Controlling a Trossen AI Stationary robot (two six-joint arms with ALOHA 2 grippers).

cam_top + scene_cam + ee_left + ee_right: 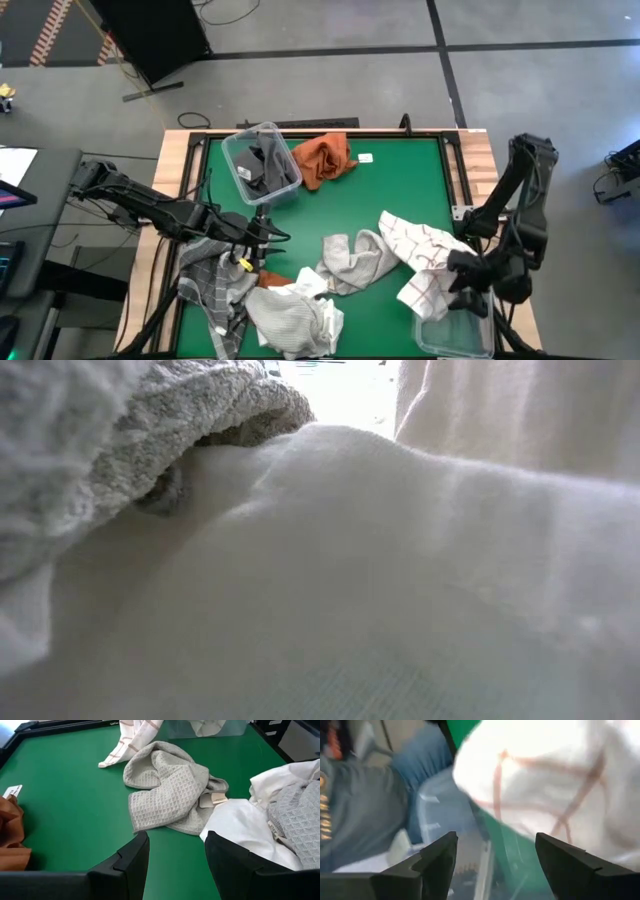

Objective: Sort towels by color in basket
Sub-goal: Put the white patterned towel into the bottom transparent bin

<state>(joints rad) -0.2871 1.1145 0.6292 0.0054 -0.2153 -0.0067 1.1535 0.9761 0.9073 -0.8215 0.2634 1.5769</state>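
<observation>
Right tool [495, 865] spread, empty, beside limp white red-gridded towel [555, 785] draped over clear bin [455, 335].

Both arms are matte black with jointed, boxy links. The left claw [262, 238] shows a small yellow mark; the right claw [466, 290] has chunky angular black fingers.

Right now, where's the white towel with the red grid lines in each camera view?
High view: grid towel lies lower right, its end at the clear bin.
Low view: cannot tell; only pale cloth fills it.
Left wrist view: upper middle, running into the bin.
Right wrist view: upper right, beyond the open right gripper.
Shared landmark: green mat.
</observation>
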